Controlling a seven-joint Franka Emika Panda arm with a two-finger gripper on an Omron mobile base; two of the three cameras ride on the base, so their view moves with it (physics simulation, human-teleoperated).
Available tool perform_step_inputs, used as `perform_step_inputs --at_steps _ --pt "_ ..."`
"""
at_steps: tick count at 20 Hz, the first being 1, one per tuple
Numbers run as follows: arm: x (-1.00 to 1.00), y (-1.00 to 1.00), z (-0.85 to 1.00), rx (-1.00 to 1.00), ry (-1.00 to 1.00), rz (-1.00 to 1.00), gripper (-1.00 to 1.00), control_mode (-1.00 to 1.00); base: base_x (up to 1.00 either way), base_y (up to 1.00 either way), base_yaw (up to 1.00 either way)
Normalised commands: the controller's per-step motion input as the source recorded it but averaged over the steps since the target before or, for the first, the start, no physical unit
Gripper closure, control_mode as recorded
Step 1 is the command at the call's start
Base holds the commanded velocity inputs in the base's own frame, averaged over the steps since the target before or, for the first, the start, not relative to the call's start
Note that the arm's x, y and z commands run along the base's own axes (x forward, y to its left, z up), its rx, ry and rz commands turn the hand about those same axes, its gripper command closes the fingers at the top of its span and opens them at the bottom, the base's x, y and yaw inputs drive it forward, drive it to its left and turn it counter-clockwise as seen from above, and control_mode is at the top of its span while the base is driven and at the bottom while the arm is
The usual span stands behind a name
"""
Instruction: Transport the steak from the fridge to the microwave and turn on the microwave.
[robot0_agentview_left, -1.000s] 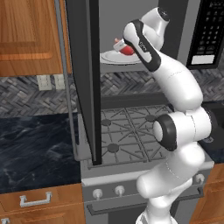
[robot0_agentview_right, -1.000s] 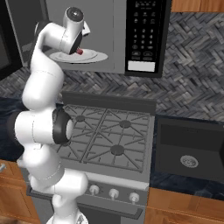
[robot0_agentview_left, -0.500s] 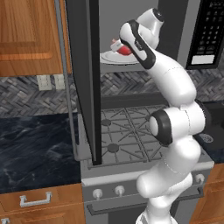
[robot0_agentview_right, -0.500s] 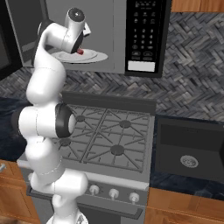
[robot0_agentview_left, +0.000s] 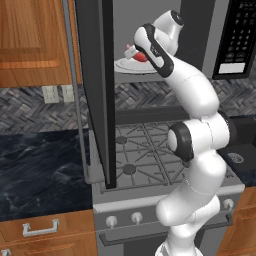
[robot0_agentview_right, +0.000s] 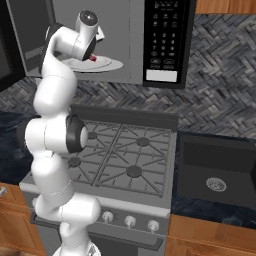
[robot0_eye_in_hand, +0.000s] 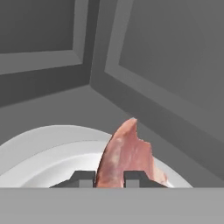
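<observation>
Tool clamped around steak

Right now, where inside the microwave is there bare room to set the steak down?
The white turntable plate is bare left of the steak held in the gripper. The cavity floor toward the back corner is free; the right wall is close.

The two dark fingers clamp the steak between them, and the pink-red slab stands on edge, its pointed tip upward. Right behind it lies the white turntable plate on the grey floor of the microwave cavity, whose walls meet in a corner beyond.
</observation>
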Motion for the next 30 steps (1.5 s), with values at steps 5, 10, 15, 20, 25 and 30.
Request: perform_step_inputs --at_steps 5,10,15,20,25,30 --pt "0.05 0.0 -0.06 0.0 0.0 0.0 1.0 -1.0 0.0 0.0 0.0" --pt "0.0 0.0 -0.03 0.0 0.0 0.0 1.0 -1.0 0.0 0.0 0.0" --pt "-0.05 0.0 -0.04 0.02 0.0 0.0 1.0 -1.0 0.0 0.0 0.0" --pt "-0.05 0.0 -0.09 0.02 0.0 0.0 1.0 -1.0 0.0 0.0 0.0" --pt "-0.03 0.0 -0.09 0.03 0.0 0.0 -1.0 -1.0 0.0 0.0 0.0" --pt "0.0 0.0 -0.03 0.01 0.0 0.0 -1.0 -1.0 0.0 0.0 0.0"
